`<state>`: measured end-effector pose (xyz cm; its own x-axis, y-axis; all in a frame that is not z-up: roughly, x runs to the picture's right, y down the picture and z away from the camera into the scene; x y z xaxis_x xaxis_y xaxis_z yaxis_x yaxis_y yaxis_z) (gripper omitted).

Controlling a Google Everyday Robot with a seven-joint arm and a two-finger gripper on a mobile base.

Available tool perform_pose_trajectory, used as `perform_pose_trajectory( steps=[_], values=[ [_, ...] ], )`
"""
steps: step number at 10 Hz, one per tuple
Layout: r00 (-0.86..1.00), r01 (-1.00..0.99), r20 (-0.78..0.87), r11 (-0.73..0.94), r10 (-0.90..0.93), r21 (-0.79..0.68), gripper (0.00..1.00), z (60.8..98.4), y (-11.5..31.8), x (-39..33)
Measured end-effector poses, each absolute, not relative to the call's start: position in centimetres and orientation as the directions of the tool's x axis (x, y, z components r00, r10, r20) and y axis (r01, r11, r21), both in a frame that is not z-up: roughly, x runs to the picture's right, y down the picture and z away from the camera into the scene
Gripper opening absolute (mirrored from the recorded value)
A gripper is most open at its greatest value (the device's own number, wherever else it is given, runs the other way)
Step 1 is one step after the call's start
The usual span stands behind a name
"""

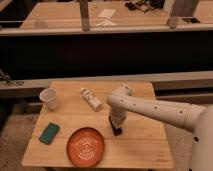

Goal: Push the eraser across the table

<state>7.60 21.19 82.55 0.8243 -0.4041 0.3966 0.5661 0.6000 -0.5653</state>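
A flat green rectangular block, the only eraser-like thing I see, lies near the front left corner of the wooden table. My gripper points straight down at the table's middle, just right of the orange plate. It is well to the right of the green block and apart from it. Its dark tip is at or just above the tabletop. The white arm reaches in from the right.
A white cup stands at the table's back left. A white bottle lies on its side behind the gripper. A dark rail and a second table run behind. The floor drops off on all other sides.
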Motion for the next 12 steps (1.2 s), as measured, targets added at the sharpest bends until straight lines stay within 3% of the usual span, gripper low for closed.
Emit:
perform_pose_trajectory(
  steps=[12],
  values=[
    [0.823,0.567,0.397,0.600,-0.405,-0.564,0.17,82.35,20.97,7.56]
  ],
)
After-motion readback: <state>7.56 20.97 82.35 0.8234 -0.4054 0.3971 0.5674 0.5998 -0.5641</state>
